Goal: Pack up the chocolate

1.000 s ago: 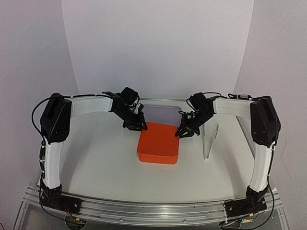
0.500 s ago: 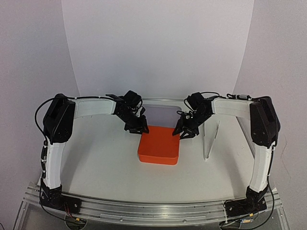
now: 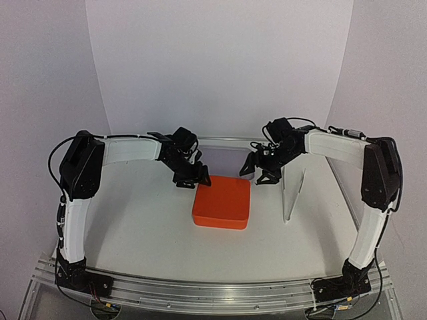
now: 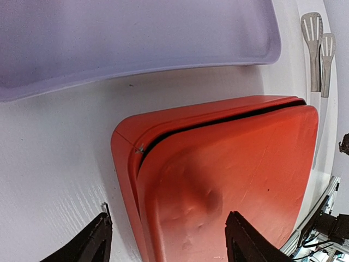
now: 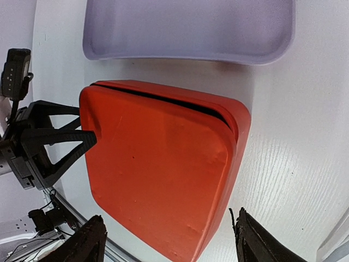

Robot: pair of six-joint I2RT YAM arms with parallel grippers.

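Chocolate: not visible in any view. Judged to be inside the closed orange box [image 3: 221, 202], can't confirm. The box sits mid-table, lid [image 4: 229, 180] on, with a lavender tray [image 5: 185, 27] just behind it.

Left end effector [image 3: 192, 180] is at the box's far-left corner, fingers spread wide, released, nothing held. Right end effector [image 3: 259, 175] is at the far-right corner, also spread, empty, slightly above the box.

Risks (judgement):
- A dark gap runs along the far edge between lid and base, so the lid may not be fully seated. A fingertip catching that lip could pop it open or skew it.
- The box looks light. A sideways nudge from either finger would slide it on the smooth table [image 3: 147, 227].
- The right arm works close to the metal tongs, so a wide swing could clip it.

Materials: the box is a glossy thin moulded plastic square with rounded corners, and the lid has shallow dents. The tray is matte, shallow, with a rounded rim. The table is white with a faint grain. The tongs' slotted metal ends [image 4: 316, 49] lie far right, side by side.
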